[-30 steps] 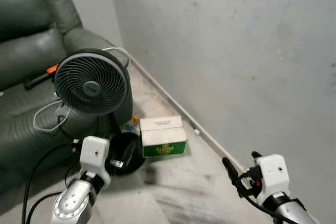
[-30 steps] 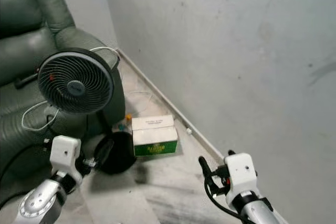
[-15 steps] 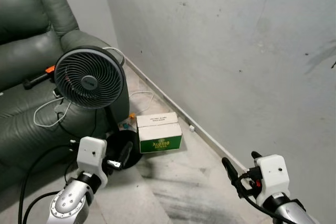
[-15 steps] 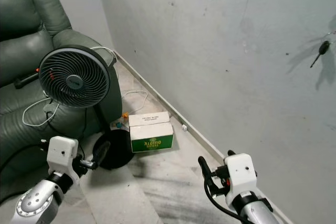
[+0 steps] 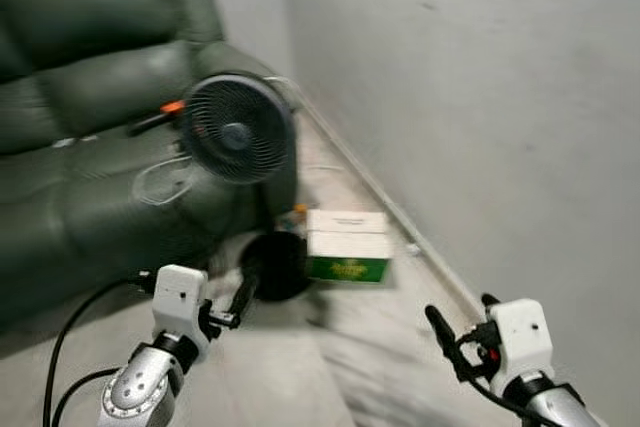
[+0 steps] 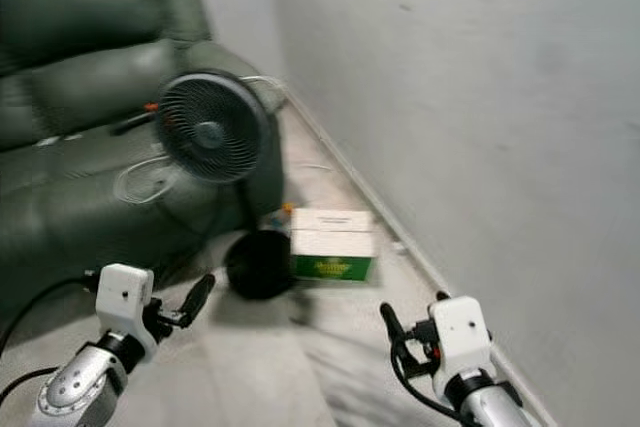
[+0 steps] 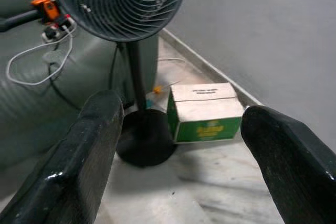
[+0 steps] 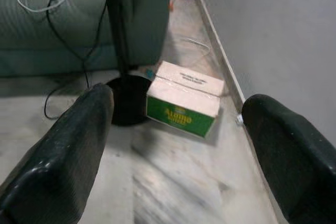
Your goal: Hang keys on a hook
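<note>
My left gripper (image 5: pixel 243 292) is held low at the front left over the marble floor. It is open, with nothing between its two black fingers (image 7: pixel 94 129). At the front right, near the wall, my right gripper (image 5: pixel 455 332) is also open and empty, its fingers (image 8: pixel 79 129) spread wide. Both point toward the green and white box (image 5: pixel 347 244) and the fan's base (image 5: pixel 272 265). The head views are blurred by motion.
A black standing fan (image 5: pixel 237 127) stands before a dark green leather sofa (image 5: pixel 80 147). White cable (image 5: pixel 160 179) and an orange-handled tool (image 5: pixel 165 112) lie on the sofa seat. A bare grey wall (image 5: pixel 480 77) with a baseboard (image 5: pixel 400 217) runs along the right. A black cord (image 5: pixel 75 332) trails on the floor (image 5: pixel 300 367) at the left.
The whole picture has swung, so the camera has turned left: fan and box now sit further right, and the dark key seen high on the wall has left the frame. Both grippers have moved and turned too.
</note>
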Robot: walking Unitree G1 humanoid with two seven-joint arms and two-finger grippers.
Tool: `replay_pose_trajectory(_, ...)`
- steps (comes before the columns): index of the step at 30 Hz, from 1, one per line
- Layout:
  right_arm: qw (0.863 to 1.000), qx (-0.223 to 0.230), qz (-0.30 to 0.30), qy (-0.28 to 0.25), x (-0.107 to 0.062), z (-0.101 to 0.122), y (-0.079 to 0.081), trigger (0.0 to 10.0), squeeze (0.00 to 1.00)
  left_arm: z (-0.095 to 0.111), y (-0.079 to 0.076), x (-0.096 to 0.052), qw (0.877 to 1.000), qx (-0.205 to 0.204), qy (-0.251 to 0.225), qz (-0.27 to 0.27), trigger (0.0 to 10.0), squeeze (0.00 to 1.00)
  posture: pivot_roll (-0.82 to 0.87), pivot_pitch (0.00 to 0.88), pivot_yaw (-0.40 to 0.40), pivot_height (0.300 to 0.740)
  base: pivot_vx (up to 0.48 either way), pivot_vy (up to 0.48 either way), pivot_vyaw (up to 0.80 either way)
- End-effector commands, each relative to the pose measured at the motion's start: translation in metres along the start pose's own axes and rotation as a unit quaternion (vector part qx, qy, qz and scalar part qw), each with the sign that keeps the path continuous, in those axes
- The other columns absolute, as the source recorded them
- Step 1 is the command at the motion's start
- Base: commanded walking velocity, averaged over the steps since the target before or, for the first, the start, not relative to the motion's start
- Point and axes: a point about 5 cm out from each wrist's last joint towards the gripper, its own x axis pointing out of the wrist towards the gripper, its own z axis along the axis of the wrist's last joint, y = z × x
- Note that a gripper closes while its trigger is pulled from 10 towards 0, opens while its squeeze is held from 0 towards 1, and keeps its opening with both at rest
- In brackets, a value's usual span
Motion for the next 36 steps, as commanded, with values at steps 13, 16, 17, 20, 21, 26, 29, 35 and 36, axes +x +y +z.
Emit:
replay_pose_trajectory(13,1.000,0.012,-0.007,-0.003,-0.0006,-0.0002,-0.0006,10.0,0.00,-0.0004,0.0025,0.0030,1.000,0.002,0.006,-0.004,10.0,0.00,-0.04,0.048,0.050,0.740,0.000,0.321,0.00)
replay_pose_trajectory(16,1.000,0.012,-0.007,-0.005,-0.0007,0.0011,0.0003,10.0,0.00,-0.0005,0.0027,0.0031,1.000,0.002,0.006,-0.003,10.0,0.00,-0.04,0.048,0.050,0.740,0.000,0.480,0.00)
replay_pose_trajectory(17,1.000,0.012,-0.007,-0.005,-0.0008,0.0017,0.0006,10.0,0.00,-0.0006,0.0028,0.0031,1.000,0.001,0.007,-0.003,10.0,0.00,-0.04,0.048,0.050,0.740,0.000,0.480,0.00)
replay_pose_trajectory(20,1.000,0.012,-0.007,-0.006,-0.0011,0.0030,0.0013,10.0,0.00,-0.0006,0.0026,0.0032,1.000,0.002,0.007,-0.003,10.0,0.00,-0.04,0.048,0.050,0.740,0.000,0.480,0.00)
replay_pose_trajectory(21,1.000,0.012,-0.007,-0.006,-0.0011,0.0032,0.0015,10.0,0.00,-0.0007,0.0027,0.0032,1.000,0.002,0.007,-0.003,10.0,0.00,-0.04,0.051,0.050,0.740,0.000,0.480,0.00)
replay_pose_trajectory(26,1.000,0.012,-0.006,-0.007,-0.0012,0.0037,0.0015,10.0,0.00,-0.0008,0.0025,0.0033,1.000,0.002,0.007,-0.003,10.0,0.00,-0.04,0.051,0.050,0.740,0.000,0.480,0.00)
replay_pose_trajectory(29,1.000,0.012,-0.007,-0.006,-0.0013,0.0038,0.0014,10.0,0.00,-0.0008,0.0025,0.0033,1.000,0.002,0.008,-0.004,10.0,0.00,-0.04,0.051,0.050,0.740,0.000,0.480,0.00)
replay_pose_trajectory(35,1.000,0.012,-0.008,-0.005,-0.0012,0.0031,0.0001,10.0,0.00,-0.0007,0.0019,0.0038,1.000,0.002,0.008,-0.004,10.0,0.00,-0.04,0.051,0.050,0.740,0.000,0.480,0.00)
replay_pose_trajectory(36,1.000,0.012,-0.008,-0.005,-0.0011,0.0029,0.0000,10.0,0.00,-0.0008,0.0019,0.0038,1.000,0.002,0.008,-0.003,10.0,0.00,-0.04,0.051,0.050,0.740,0.000,0.480,0.00)
